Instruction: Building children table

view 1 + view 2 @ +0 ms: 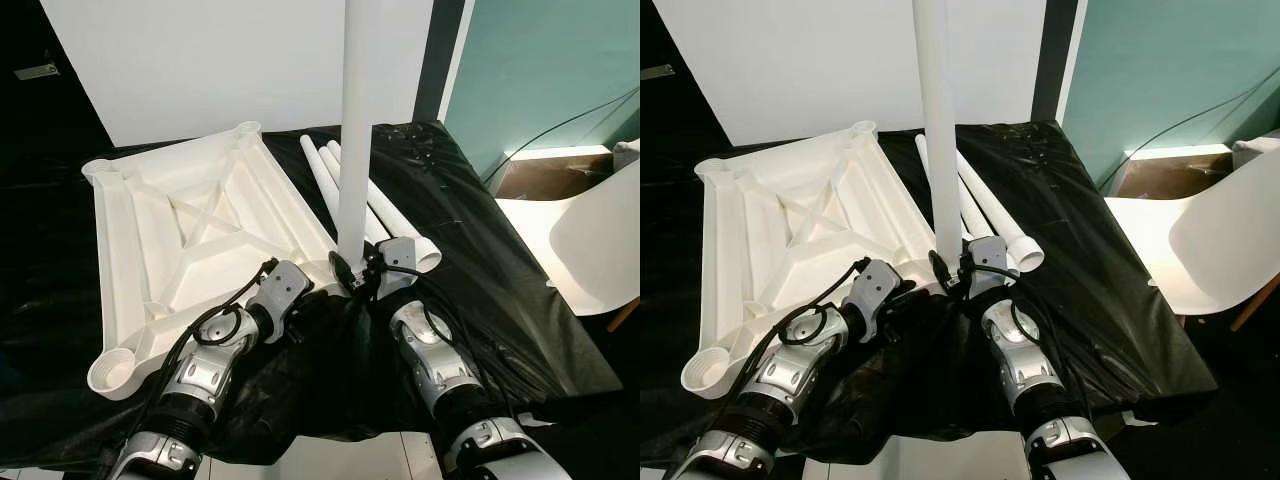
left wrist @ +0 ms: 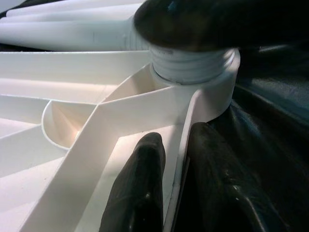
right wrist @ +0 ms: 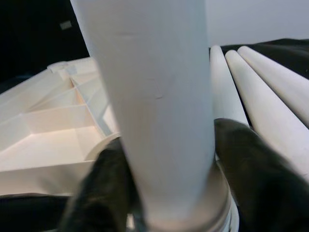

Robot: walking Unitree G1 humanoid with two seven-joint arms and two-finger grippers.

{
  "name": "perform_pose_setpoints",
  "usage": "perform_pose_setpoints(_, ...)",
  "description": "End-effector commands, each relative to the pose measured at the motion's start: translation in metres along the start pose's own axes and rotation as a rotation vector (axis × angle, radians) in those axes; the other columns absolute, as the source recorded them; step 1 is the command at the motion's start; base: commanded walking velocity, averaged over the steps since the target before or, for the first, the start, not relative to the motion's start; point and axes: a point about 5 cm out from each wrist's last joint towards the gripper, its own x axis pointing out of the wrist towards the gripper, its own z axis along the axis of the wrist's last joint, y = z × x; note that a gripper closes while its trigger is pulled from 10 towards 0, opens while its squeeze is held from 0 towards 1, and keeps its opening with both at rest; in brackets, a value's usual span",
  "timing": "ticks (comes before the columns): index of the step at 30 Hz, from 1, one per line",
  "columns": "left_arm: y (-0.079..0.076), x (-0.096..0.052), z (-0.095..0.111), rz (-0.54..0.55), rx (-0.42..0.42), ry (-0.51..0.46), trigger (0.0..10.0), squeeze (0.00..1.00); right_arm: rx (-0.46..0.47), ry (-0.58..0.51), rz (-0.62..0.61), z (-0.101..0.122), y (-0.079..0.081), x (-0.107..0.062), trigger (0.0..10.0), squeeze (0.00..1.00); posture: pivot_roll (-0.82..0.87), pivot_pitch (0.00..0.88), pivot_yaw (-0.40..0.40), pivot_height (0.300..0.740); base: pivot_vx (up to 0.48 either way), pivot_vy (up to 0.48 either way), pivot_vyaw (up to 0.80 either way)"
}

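Both silver arms reach forward and a little inward, elbows low, wrists almost meeting. The left gripper (image 1: 318, 287) lies low and nearly flat, its two black fingers (image 2: 137, 193) side by side with a thin rim (image 2: 179, 164) pinched between them, one finger inside the edge and one outside. The right gripper (image 1: 358, 268) sits just beside it, wrist tipped up, fingers (image 3: 256, 179) closed around the foot of an upright leg (image 1: 355, 120), one on either side of it. Black cables loop over both forearms, from the wrists back toward the elbows.
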Motion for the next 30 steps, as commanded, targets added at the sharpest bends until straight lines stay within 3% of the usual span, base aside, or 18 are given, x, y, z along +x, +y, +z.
perform_pose_setpoints(1,-0.021,0.002,-0.025,-0.089,-0.046,0.096,10.0,0.0,0.003,0.02,0.053,-0.002,0.003,-0.001,10.0,1.0,0.02,0.0,0.007,0.74,0.0,0.0,0.0)
perform_pose_setpoints(5,-0.022,0.001,-0.026,-0.09,-0.048,0.098,10.0,0.0,-0.026,0.027,0.132,-0.002,0.004,-0.001,10.0,1.0,0.02,0.0,0.005,0.74,0.0,0.0,0.0)
perform_pose_setpoints(6,-0.023,0.001,-0.026,-0.091,-0.049,0.098,10.0,0.0,-0.043,0.028,0.158,-0.002,0.005,-0.001,10.0,0.89,0.02,0.0,0.005,0.74,0.0,0.0,0.0)
perform_pose_setpoints(7,-0.023,0.001,-0.026,-0.091,-0.05,0.099,10.0,0.0,-0.07,0.029,0.209,-0.002,0.005,-0.002,10.0,0.0,0.02,0.0,0.004,0.74,0.0,0.0,0.0)
perform_pose_setpoints(12,-0.022,0.001,-0.027,-0.089,-0.05,0.101,10.0,0.0,-0.16,0.055,0.355,-0.002,-0.001,-0.003,10.0,0.0,0.02,0.0,0.009,0.74,0.0,0.0,0.0)
perform_pose_setpoints(14,-0.021,0.0,-0.026,-0.088,-0.048,0.1,10.0,0.0,-0.212,0.1,0.427,0.004,-0.02,0.0,10.0,0.0,0.02,0.0,0.013,0.74,0.0,0.0,0.0)
perform_pose_setpoints(15,-0.021,0.0,-0.026,-0.088,-0.048,0.1,10.0,0.0,-0.212,0.1,0.427,0.004,-0.02,0.0,10.0,0.0,0.02,0.0,0.013,0.74,0.0,0.0,0.0)
perform_pose_setpoints(18,-0.022,0.001,-0.026,-0.089,-0.048,0.1,10.0,0.0,-0.258,0.152,0.468,0.012,-0.042,0.004,10.0,0.0,0.02,0.0,0.016,0.74,0.0,0.0,0.0)
perform_pose_setpoints(20,-0.022,0.001,-0.026,-0.093,-0.048,0.1,10.0,0.0,-0.243,0.198,0.471,0.012,-0.051,0.005,10.0,0.0,0.02,0.0,0.014,0.74,0.0,0.0,0.0)
perform_pose_setpoints(27,-0.023,0.001,-0.026,-0.092,-0.049,0.097,10.0,0.0,-0.242,0.225,0.481,0.012,-0.058,0.004,10.0,0.0,0.02,0.0,0.011,0.74,0.0,0.0,0.0)
perform_pose_setpoints(28,-0.024,0.001,-0.026,-0.091,-0.05,0.096,10.0,0.0,-0.237,0.221,0.488,0.012,-0.058,0.004,0.2,0.0,0.02,0.0,0.011,0.74,0.0,0.0,0.0)
perform_pose_setpoints(30,-0.024,0.001,-0.026,-0.091,-0.05,0.096,10.0,0.0,-0.237,0.221,0.488,0.012,-0.058,0.004,0.2,0.0,0.02,0.0,0.011,0.74,0.0,0.0,0.0)
